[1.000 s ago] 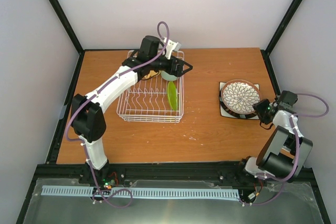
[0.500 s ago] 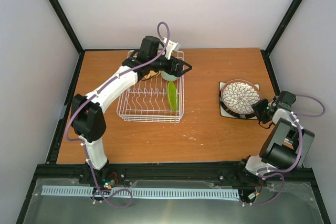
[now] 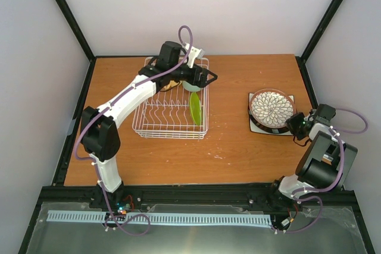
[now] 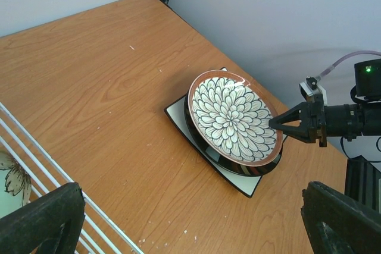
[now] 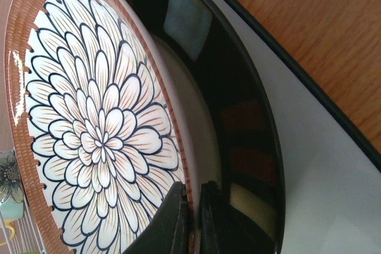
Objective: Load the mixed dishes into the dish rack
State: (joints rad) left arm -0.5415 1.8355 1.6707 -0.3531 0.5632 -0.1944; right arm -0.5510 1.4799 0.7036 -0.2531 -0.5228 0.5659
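The white flower-patterned plate with the plain brown rim [image 3: 272, 107] lies on a black dish [image 3: 257, 124], which rests on the white plate [image 3: 252, 122] at the table's right. My right gripper [image 3: 292, 124] is shut on the patterned plate's near-right rim. In the right wrist view the fingertips [image 5: 181, 212] pinch the rim of the plate [image 5: 101, 135]. The white wire dish rack [image 3: 156, 124] holds the lime-green plate [image 3: 195, 109] upright, the pale grey-green cup [image 3: 191, 86] and the yellow-tan mug [image 3: 172, 84]. My left gripper [image 3: 207, 76] is open and empty above the rack's far right corner.
In the left wrist view the patterned plate [image 4: 235, 117], the white plate [image 4: 178, 109] and the right gripper [image 4: 280, 124] show across bare wood, with the rack's wires [image 4: 36, 159] at lower left. Black frame posts [image 3: 309, 46] edge the table.
The right arm's elbow has swung a little to the right and the gripper has closed on the plate's rim. The plate has barely shifted. The left arm has not moved.
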